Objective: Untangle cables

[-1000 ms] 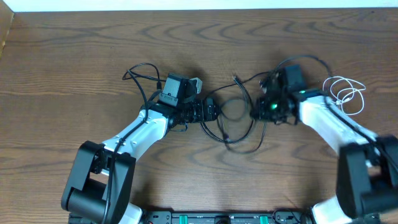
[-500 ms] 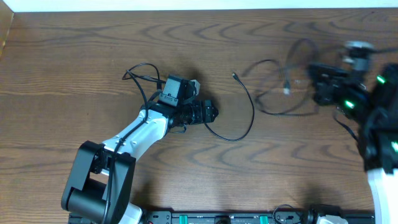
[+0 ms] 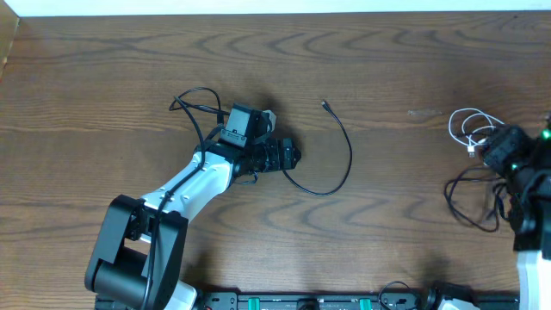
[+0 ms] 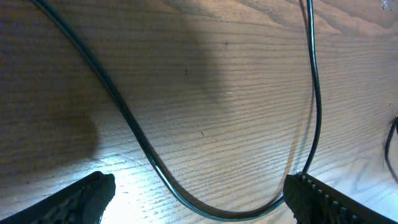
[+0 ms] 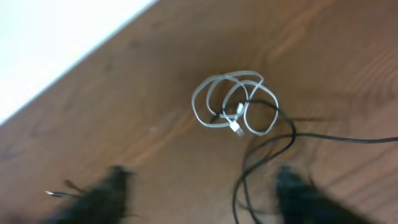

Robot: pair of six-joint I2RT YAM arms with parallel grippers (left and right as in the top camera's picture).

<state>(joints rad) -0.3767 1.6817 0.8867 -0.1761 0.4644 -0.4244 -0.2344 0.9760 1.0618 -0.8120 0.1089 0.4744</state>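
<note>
Overhead, the wooden table [image 3: 103, 69] carries three cords. One black cable [image 3: 348, 159] lies near the middle. Its small plug end sits at 12 o'clock of the curve, and the cord sweeps down through 3 o'clock and bends back at 6 o'clock toward the left gripper [image 3: 291, 156]. That gripper points to 3 o'clock, just left of the table's centre. The left arm [image 3: 194, 185] reaches it from 7 o'clock, and the arm's own thicker cords [image 3: 191, 102] loop at 10 o'clock of the wrist.

From the left wrist, the fingers [image 4: 87, 199] stand spread wide at the bottom corners and pinch nothing. The black cable draws a U across the wood, its bottom dipping into the gap between them (whether it touches either finger cannot be told).

Far out at 3 o'clock of the table, the white cable [image 3: 472, 129] lies coiled in small loops. The right gripper [image 3: 495, 148] sits just at its 5 o'clock, on the right arm [image 3: 534, 224] at the table's edge. A second black cable [image 3: 465, 202] forms a loose loop at 7 o'clock of that gripper.

The right wrist view is blurred. The white coil sits mid-frame, and the second black cable overlaps its 3 o'clock side, then runs off toward 3 o'clock and down toward 6 o'clock. The right fingers [image 5: 112, 193] show as dark smears at the bottom, set well apart, with nothing clamped between them.
</note>
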